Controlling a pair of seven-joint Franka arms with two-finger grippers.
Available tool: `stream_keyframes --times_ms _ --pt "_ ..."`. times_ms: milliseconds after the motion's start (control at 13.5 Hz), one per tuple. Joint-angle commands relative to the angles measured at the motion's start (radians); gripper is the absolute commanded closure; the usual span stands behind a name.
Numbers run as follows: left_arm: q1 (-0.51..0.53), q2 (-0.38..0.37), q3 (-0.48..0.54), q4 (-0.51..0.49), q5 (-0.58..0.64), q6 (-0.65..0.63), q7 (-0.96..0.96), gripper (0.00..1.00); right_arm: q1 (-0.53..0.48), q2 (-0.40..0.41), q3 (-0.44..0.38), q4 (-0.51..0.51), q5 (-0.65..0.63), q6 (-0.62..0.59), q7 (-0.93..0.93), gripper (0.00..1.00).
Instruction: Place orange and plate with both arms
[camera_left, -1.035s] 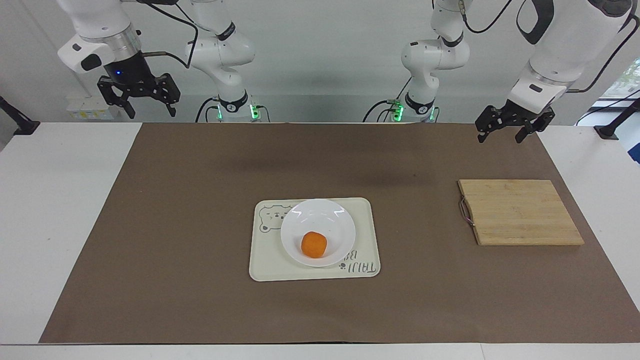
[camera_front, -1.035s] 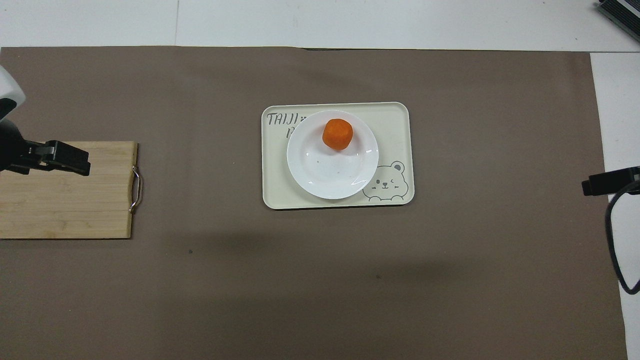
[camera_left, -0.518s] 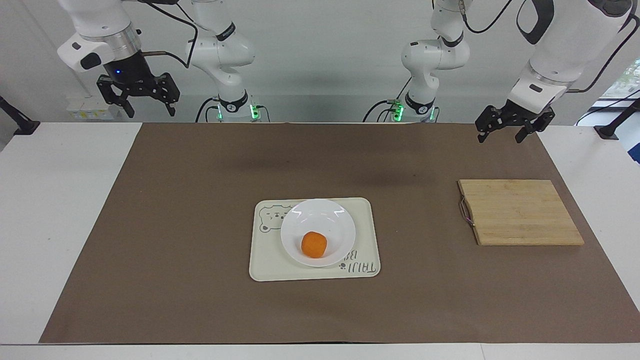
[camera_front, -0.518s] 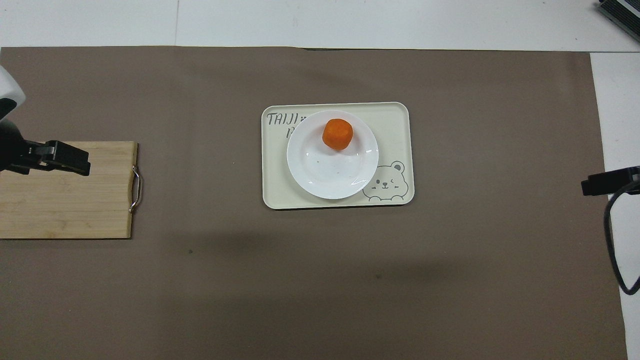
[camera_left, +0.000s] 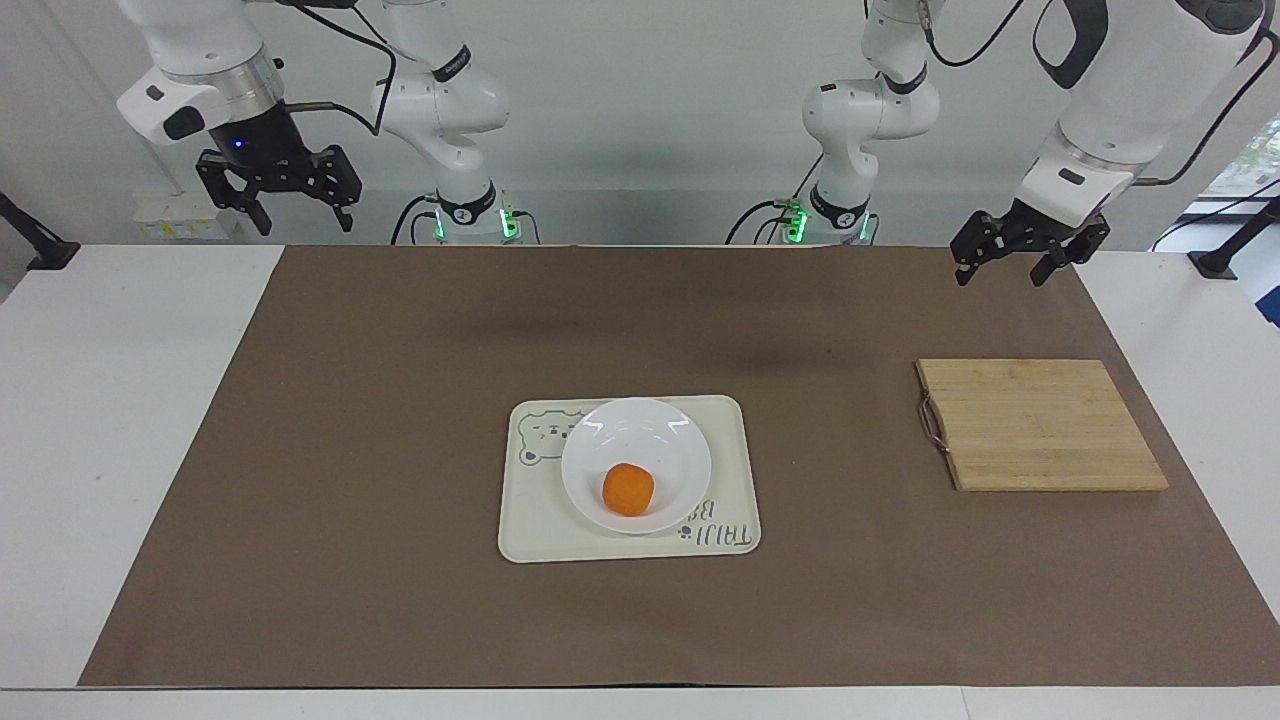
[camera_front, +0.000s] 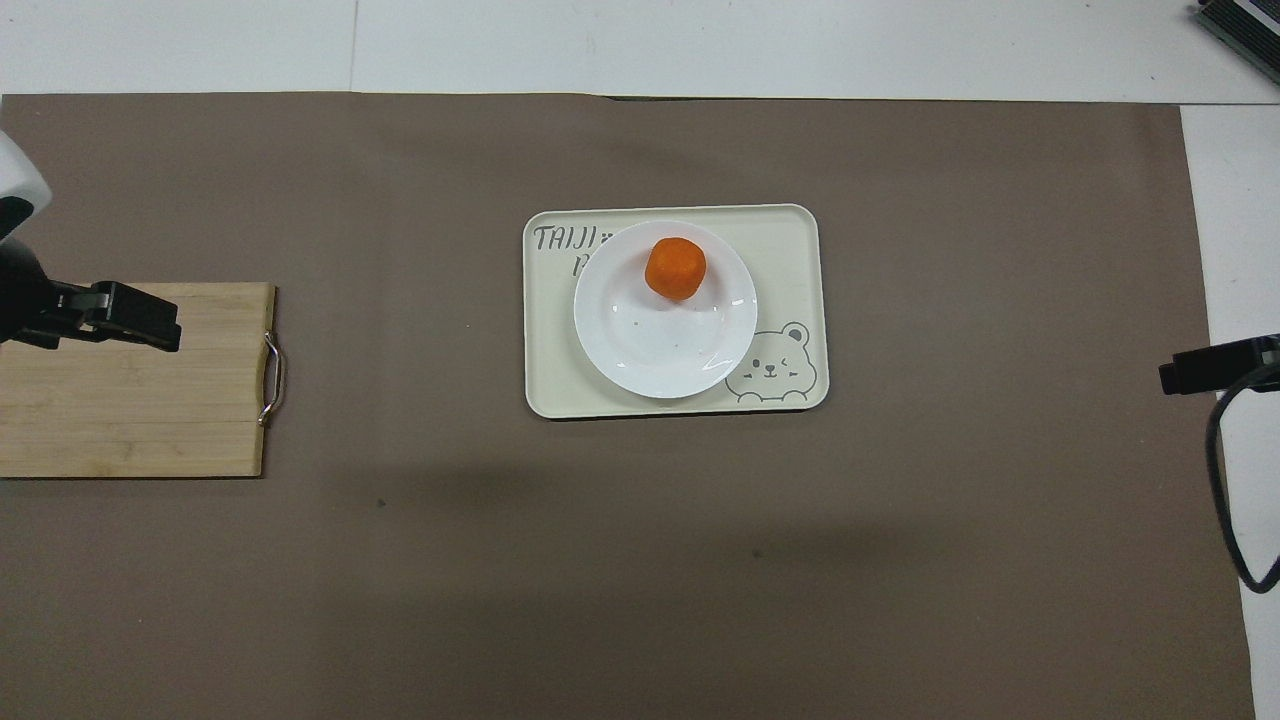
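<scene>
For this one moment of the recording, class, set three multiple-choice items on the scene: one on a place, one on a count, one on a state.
1. Where is the orange?
A on the plate
B on the wooden board
C on the bare mat

2. How many wooden boards are there?
A one
B two
C three

3. The left pincer is
A shut on the orange
B open, holding nothing
C pressing the tray

Key: 1 A, the fruit lies inside the dish; 2 A, a single board shows; 3 B, it hangs open above the mat.

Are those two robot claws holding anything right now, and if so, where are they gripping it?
Nothing is held. The left gripper and right gripper both hang open and empty in the air. The orange lies on the white plate, which sits on the bear tray.
</scene>
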Motion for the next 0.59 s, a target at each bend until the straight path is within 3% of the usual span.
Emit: stream_keyframes --times_ms 0,518 --pt "0.013 0.013 -0.01 0.029 0.011 -0.026 0.009 0.0 -0.018 0.001 0.013 0.006 0.018 0.0 0.012 0.0" --pt "0.011 0.013 -0.01 0.029 0.011 -0.026 0.009 0.0 -0.016 -0.005 0.022 -0.005 0.015 0.005 0.041 0.0"
